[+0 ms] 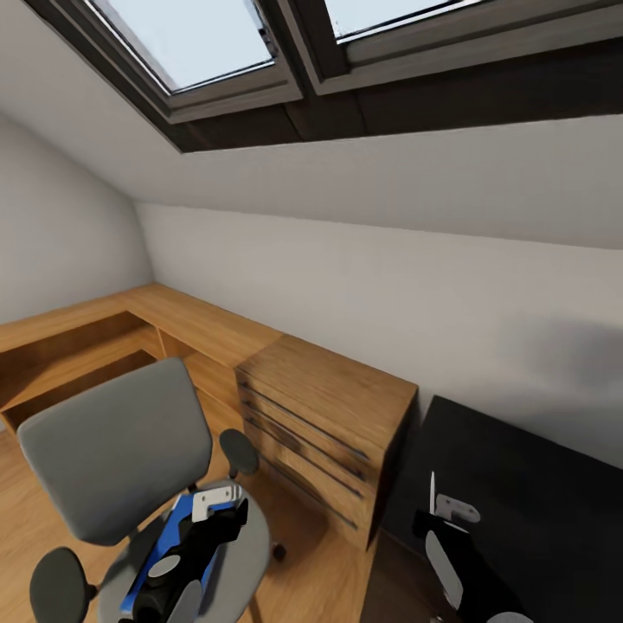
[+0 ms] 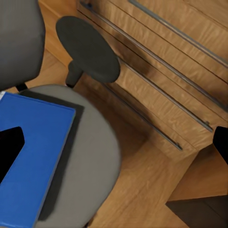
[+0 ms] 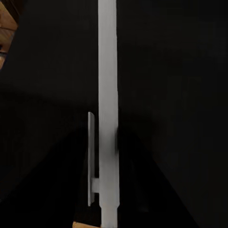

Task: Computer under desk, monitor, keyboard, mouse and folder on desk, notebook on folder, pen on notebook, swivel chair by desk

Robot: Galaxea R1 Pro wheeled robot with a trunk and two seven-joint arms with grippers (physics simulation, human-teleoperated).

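The swivel chair (image 1: 112, 441) stands on the wood floor (image 1: 320, 571), its grey seat bearing the blue folder (image 2: 33, 156) flat (1 corner just beneath the left gripper's (image 1: 212, 506) jaws). The black desk (image 1: 528, 502) spreads beneath the right gripper's (image 1: 437, 506) jaws, its top bare where visible. A light-wood chest (image 1: 324, 424) stands on the floor between chair and desk.

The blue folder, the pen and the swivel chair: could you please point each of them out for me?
blue folder (image 2: 33, 156), left wrist view, middle of its cover.
pen (image 3: 107, 95), right wrist view, mid-shaft.
swivel chair (image 1: 112, 450), head view, centre of the grey backrest.
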